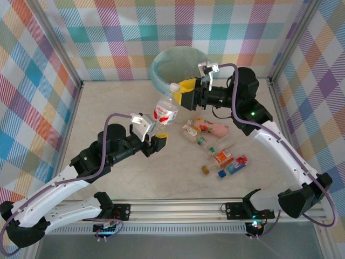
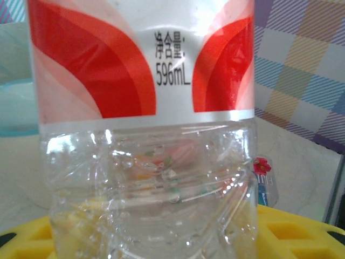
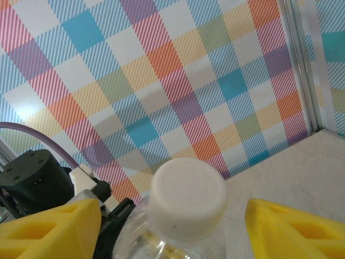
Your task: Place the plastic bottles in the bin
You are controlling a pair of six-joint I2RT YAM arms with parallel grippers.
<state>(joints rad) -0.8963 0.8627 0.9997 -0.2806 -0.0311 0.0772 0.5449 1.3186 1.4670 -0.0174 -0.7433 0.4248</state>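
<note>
A clear bottle [image 1: 166, 110] with a red and white label and a white cap is held up above the table, and my left gripper [image 1: 154, 136] is shut on its lower part. In the left wrist view the bottle [image 2: 145, 108] stands between the yellow fingers [image 2: 302, 232]. My right gripper [image 1: 185, 93] is open at the bottle's top, its yellow fingers [image 3: 294, 229] on either side of the white cap [image 3: 187, 198] and apart from it. The cream bin [image 1: 178, 67] with its teal bag stands just behind. Several more bottles [image 1: 218, 156], one of them pink [image 1: 214, 128], lie on the table.
Checked walls and metal posts [image 1: 275, 81] close in the table on three sides. A rail [image 1: 178, 208] runs along the front edge. Open tabletop lies at the left [image 1: 102, 102] and in front of the bottle pile.
</note>
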